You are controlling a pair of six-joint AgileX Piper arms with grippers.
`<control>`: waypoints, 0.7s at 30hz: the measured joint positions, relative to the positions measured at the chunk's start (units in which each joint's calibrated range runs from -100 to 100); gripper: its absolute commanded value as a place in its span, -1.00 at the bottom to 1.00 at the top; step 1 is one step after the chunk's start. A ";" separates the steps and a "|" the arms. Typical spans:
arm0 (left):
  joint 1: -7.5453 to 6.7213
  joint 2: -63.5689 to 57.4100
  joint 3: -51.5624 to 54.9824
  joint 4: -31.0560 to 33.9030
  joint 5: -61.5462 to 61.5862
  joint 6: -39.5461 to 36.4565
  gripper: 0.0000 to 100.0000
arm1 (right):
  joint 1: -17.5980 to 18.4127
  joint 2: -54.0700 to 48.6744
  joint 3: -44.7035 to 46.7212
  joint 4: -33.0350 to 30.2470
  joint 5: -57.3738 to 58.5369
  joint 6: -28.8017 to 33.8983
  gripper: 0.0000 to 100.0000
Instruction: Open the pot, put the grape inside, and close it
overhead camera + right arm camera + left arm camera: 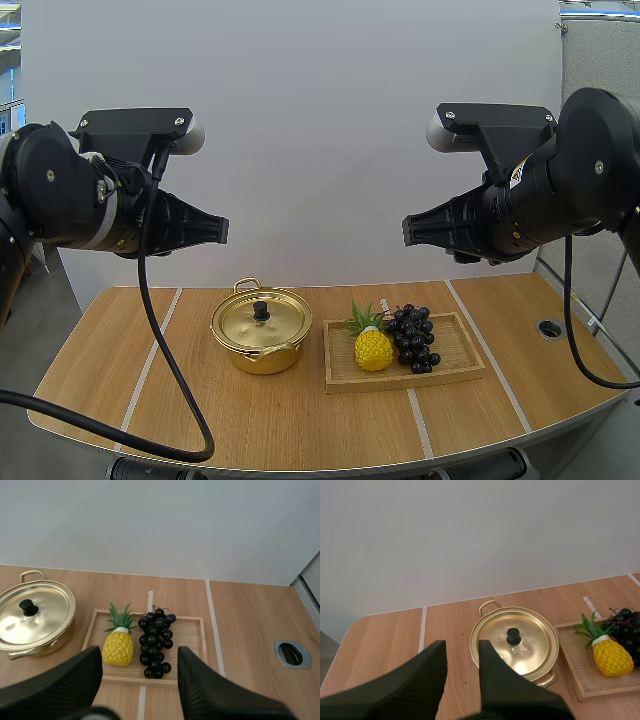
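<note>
On the counter (100, 370) the lidded pot (262, 332) sits beside a wooden tray (455, 350) bearing the grapes (415, 338), a soft, loose bunch likely best pinched at its stem, while the left tool (222, 230) and right tool (408, 232) hang open and empty above.

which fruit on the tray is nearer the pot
The pineapple: yellow, leafy, at the tray's end beside the pot. The dark grapes lie beyond it.
</note>
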 measured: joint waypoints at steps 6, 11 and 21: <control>0.00 0.00 0.00 0.10 0.32 4.38 1.00 | 0.00 0.00 0.00 0.00 -0.19 0.00 1.00; 0.00 0.00 0.00 0.10 0.54 10.35 1.00 | 0.00 0.00 0.00 0.00 -0.19 0.00 1.00; 0.00 6.89 0.00 -9.87 0.93 25.71 1.00 | 0.00 0.00 0.00 0.00 -0.19 0.00 1.00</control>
